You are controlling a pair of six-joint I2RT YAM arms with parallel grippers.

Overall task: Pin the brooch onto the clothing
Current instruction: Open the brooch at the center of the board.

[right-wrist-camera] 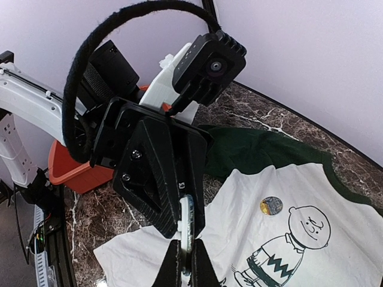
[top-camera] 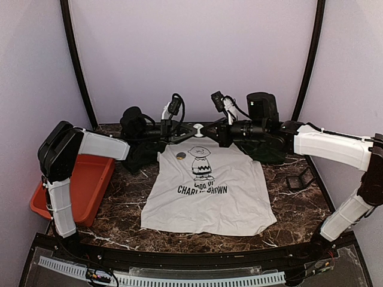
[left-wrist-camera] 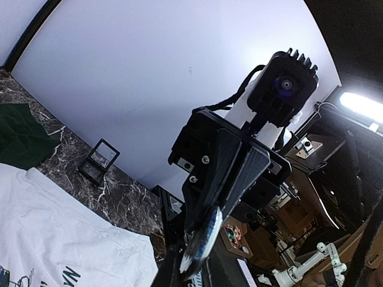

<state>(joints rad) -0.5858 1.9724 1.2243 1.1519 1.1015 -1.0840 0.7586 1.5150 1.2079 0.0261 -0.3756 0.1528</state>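
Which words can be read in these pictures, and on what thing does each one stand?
"CHARLIE BROWN": black print on the white T-shirt.
Line above it, under the cartoon boy: too small to read.
Left wrist view: shirt letters cut off, unreadable.
Nothing else.

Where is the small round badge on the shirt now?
In the top view, the badge sits on the white shirt, just left of the cartoon boy's head.

The right gripper [right-wrist-camera: 184,254] pinches a pale disc [right-wrist-camera: 187,215] edge-on, with the left gripper's [right-wrist-camera: 181,230] tips against it. On the T-shirt [right-wrist-camera: 239,197], a small round badge [right-wrist-camera: 271,205] lies just beside the printed boy's [right-wrist-camera: 308,226] head.
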